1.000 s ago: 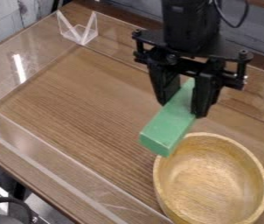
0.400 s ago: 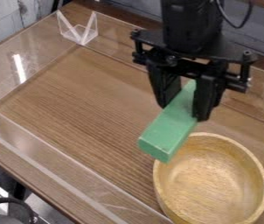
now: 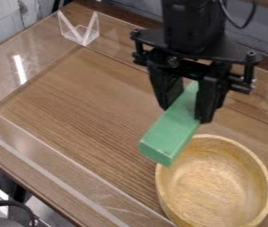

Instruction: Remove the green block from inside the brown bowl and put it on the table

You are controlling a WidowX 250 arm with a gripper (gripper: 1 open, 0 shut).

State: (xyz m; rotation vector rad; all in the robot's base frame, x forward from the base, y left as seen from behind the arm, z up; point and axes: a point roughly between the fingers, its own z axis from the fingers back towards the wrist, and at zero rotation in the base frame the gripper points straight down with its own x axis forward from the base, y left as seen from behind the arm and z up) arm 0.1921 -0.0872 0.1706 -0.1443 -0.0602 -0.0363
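While the black gripper (image 3: 186,99) is pointing straight down, we are noting its fingers clamped on the upper end of the green block (image 3: 172,132). The block is hanging tilted above the tabletop (image 3: 83,97), its lower end just over the rim of the empty brown bowl (image 3: 215,182).

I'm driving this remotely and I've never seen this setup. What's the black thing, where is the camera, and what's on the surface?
The single view looks down from in front, slightly above. The black thing is the robot arm's hand, pointing straight down with two fingers closed on the green block. The block hangs tilted in the air, its lower end just over the far-left rim of the brown bowl, which looks empty. The bowl sits on the table, a wood-grain top fenced by clear acrylic walls. The block is out of the bowl but not yet set down.
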